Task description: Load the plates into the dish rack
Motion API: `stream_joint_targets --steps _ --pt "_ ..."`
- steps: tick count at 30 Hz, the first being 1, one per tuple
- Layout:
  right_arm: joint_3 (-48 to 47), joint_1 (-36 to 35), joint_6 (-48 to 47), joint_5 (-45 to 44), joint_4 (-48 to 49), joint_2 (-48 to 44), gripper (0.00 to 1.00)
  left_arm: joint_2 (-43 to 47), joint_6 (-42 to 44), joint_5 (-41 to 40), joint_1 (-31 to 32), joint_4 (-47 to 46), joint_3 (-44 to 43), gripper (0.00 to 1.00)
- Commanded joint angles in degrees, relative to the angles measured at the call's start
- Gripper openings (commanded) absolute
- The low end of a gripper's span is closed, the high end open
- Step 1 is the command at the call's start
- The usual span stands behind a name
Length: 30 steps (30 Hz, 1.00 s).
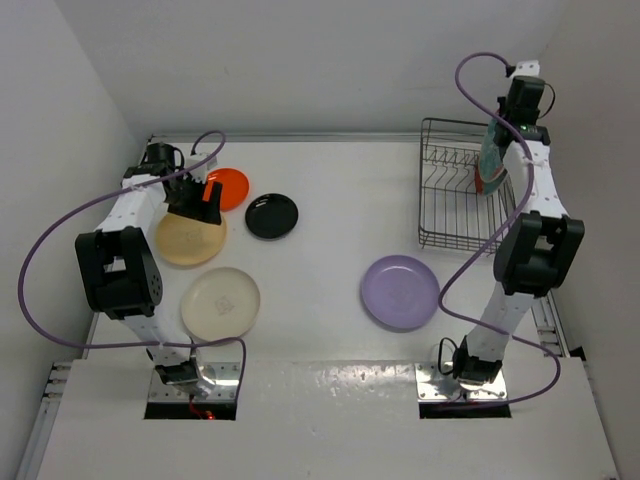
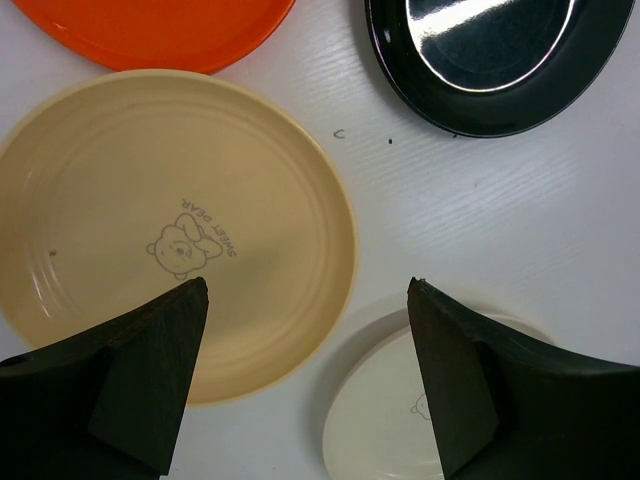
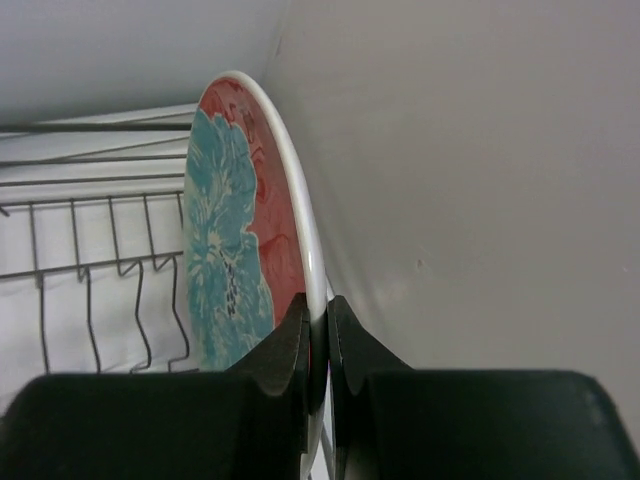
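While my right end effector (image 3: 318, 335) pinches the red floral plate (image 3: 235, 250) upright over the dish rack (image 1: 445, 215) at upper right, nothing looks slotted yet. My left end effector (image 2: 308, 300) hangs open above the tan plate (image 2: 150, 200); the orange plate (image 1: 232, 185), black plate (image 1: 271, 215), cream plate (image 1: 220, 303) and lavender plate (image 1: 399, 291) wait on the desk (image 1: 330, 180).

The orange plate (image 1: 234, 187), glossy black plate (image 1: 272, 216), tan-yellow plate (image 1: 180, 246) and cream plate (image 1: 220, 303) lie flat at the left. The lavender plate (image 1: 400, 292) lies flat near the dark wire dish rack (image 1: 449, 205). A red plate with teal flowers (image 3: 236, 250) is upright on edge above the rack's right side.
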State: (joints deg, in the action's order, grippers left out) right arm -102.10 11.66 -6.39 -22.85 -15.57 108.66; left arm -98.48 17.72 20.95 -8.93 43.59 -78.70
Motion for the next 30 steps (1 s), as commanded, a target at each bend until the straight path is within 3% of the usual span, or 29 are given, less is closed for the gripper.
stream_joint_targets --steps 1,8,14,21,25,30 --pt "-2.84 -1.02 -5.45 -4.04 17.13 -1.53 0.00 0.65 0.57 0.23 0.32 -0.62 -2.43 0.85" --pt "0.05 -5.41 -15.75 -8.88 24.36 -0.55 0.00 0.65 0.57 0.23 0.32 -0.62 -1.90 0.85" --pt "5.24 -5.07 -11.29 -3.70 21.38 -0.47 0.00 0.65 0.57 0.23 0.32 -0.62 -1.90 0.85" --pt "11.39 -1.39 -3.89 6.58 19.95 -0.64 0.00 1.71 1.09 -0.91 0.32 -0.09 -1.90 0.85" --pt "15.79 0.46 -3.46 21.22 22.87 -2.49 0.00 2.24 1.09 -0.91 0.32 -0.09 -1.37 0.85" --pt "14.22 2.40 -1.43 31.63 21.46 -1.79 0.00 2.24 1.09 -0.91 0.32 -0.09 -1.37 0.85"
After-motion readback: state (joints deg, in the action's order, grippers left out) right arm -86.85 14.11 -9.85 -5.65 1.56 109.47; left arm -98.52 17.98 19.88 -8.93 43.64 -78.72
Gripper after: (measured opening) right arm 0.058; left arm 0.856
